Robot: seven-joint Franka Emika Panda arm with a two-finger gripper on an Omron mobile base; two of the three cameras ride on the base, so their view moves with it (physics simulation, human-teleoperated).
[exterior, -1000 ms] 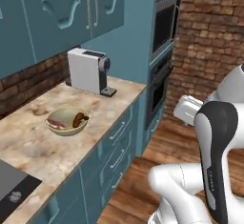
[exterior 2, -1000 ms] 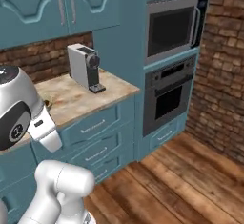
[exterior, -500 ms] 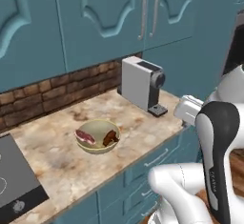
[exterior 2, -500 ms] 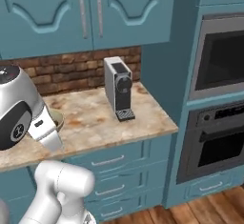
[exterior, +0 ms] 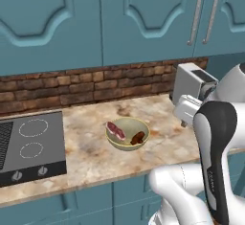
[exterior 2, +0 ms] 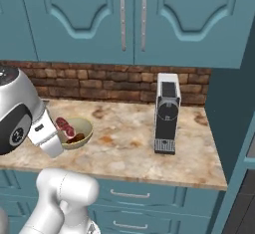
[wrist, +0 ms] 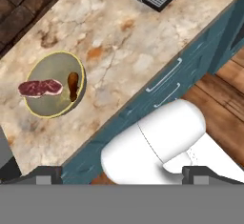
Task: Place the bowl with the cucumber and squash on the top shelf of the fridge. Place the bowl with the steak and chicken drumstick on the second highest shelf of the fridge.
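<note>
A plain tan-yellow bowl (exterior: 125,146) stands on the marble counter, a little in from its front edge. In it lie the flat red-pink steak (exterior: 115,129) and the small brown chicken drumstick (exterior: 138,137). The right base view has the same bowl (exterior 2: 85,126) at the left, with the steak (exterior 2: 64,125) and drumstick (exterior 2: 75,139), partly behind my white hand. In the hand view the bowl (wrist: 52,106) sits upper left with steak (wrist: 40,87) and drumstick (wrist: 73,86). My gripper (wrist: 123,174) is open and holds nothing, hanging high over the counter's front edge, well clear of the bowl.
A grey coffee machine (exterior 2: 167,111) stands on the counter to the right of the bowl. A black cooktop (exterior: 28,145) lies to the bowl's left. Teal wall cabinets (exterior: 143,18) hang above and drawers (wrist: 164,77) sit below. Wooden floor (wrist: 224,89) shows in front.
The whole picture has slid: the base has turned left to face the counter, so the bowl now sits mid-view and the oven column has left the frame. The gripper stays open.
</note>
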